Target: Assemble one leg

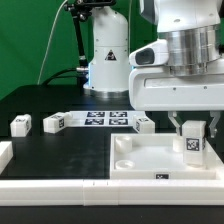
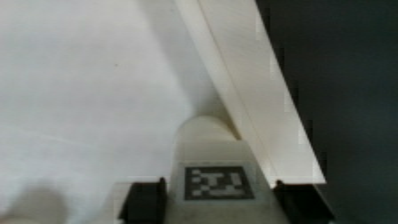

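My gripper [image 1: 192, 132] is shut on a leg [image 1: 192, 145], a small white block with a square tag. It holds the leg upright over the right part of the large white tray-like top [image 1: 140, 165]. In the wrist view the tagged leg [image 2: 217, 178] sits between my black fingers [image 2: 146, 202], just before a round corner recess [image 2: 212, 127] beside the top's raised rim [image 2: 240, 70]. I cannot tell if the leg touches the top. Three more legs lie on the black table: two at the exterior view's left [image 1: 20, 124] [image 1: 53, 122] and one behind the top [image 1: 144, 124].
The marker board [image 1: 100, 118] lies flat behind the top, between the loose legs. A white L-shaped wall [image 1: 40, 190] runs along the front and left of the table. The robot's white base [image 1: 108, 60] stands at the back.
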`<control>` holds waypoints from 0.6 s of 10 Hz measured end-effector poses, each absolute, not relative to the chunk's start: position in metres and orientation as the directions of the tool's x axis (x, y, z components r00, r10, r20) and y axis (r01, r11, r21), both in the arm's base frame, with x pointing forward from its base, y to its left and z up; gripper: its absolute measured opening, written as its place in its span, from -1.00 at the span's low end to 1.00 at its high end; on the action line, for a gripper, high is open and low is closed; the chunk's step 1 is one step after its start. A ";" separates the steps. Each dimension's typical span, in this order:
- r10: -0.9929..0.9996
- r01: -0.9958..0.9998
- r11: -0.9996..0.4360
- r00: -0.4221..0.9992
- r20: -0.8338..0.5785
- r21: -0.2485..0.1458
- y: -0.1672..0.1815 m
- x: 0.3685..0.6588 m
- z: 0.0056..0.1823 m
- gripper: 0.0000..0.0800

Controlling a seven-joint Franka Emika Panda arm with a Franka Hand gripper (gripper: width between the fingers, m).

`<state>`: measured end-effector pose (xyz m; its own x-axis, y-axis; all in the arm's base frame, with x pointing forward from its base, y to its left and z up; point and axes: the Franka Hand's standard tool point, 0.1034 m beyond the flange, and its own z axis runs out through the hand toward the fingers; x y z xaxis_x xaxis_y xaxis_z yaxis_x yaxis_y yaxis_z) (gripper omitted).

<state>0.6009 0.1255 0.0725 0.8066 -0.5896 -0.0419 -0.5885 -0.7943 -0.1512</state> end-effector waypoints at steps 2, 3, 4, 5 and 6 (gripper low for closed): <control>-0.716 -0.718 -0.682 0.694 -0.074 -0.138 0.133 0.598 0.072 -0.26; -0.757 -0.760 -0.636 0.648 -0.081 -0.133 0.134 0.598 0.072 -0.26; -0.771 -0.775 -0.618 0.630 -0.088 -0.134 0.135 0.597 0.072 -0.08; -0.726 -0.729 -0.670 0.683 -0.079 -0.140 0.135 0.597 0.072 0.26; -0.721 -0.724 -0.675 0.688 -0.079 -0.141 0.135 0.597 0.072 0.26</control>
